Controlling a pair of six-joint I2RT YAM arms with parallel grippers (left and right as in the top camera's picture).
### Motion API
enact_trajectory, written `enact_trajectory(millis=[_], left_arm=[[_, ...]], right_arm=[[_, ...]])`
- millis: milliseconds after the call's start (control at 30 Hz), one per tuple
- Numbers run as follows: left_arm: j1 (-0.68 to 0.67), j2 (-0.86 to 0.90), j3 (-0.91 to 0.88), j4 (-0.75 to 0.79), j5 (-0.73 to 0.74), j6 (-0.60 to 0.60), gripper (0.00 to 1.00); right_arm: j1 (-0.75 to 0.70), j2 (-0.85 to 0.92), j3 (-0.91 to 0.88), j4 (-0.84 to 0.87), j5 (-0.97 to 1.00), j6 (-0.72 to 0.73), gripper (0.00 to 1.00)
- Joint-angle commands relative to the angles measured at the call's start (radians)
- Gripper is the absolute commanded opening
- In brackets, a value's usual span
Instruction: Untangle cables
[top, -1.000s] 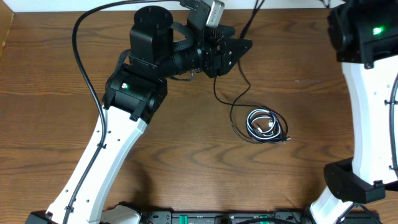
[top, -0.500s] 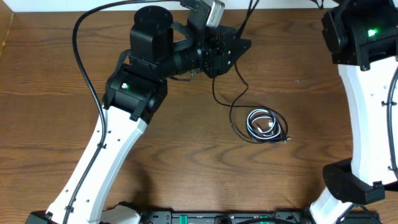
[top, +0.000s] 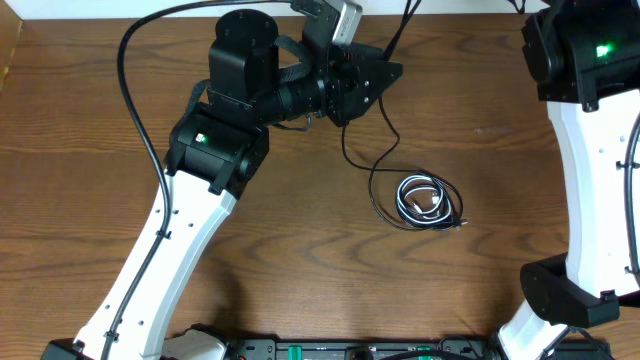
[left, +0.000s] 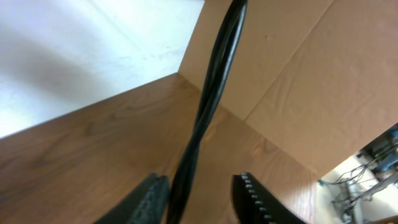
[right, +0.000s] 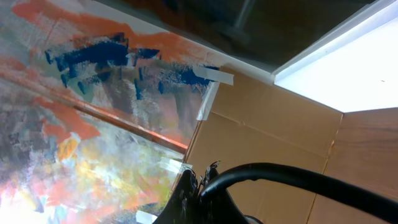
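only the left wrist view shows left gripper (left: 202, 199) parted around twisted thin black cable (left: 211, 106); right gripper (right: 188, 191): cannot tell.

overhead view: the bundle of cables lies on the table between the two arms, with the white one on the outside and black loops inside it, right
No. The bundle of cables does lie on the table between the left arm and right arm, but the overhead view shows the white cable on the inside, with the black loops around it.
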Motion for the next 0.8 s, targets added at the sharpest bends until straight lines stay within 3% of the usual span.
enact_trajectory(millis=[0,233,467,667,767], left_arm=[[0.000,0.002,0.002,0.005,0.020,0.011,0.34],[0.000,0.002,0.002,0.005,0.020,0.011,0.30],[0.000,0.006,0.002,0.005,0.015,0.011,0.48],[0.000,0.020,0.002,0.005,0.016,0.011,0.46],[0.000,0.020,0.002,0.009,0.016,0.011,0.37]], right_arm=[[0.000,-0.013,0.008,0.003,0.009,-0.018,0.02],[0.000,-0.013,0.008,0.003,0.008,-0.018,0.02],[0.000,-0.013,0.008,0.003,-0.015,0.003,0.02],[0.000,-0.013,0.008,0.003,-0.026,0.015,0.02],[0.000,-0.013,0.008,0.003,-0.026,0.016,0.01]])
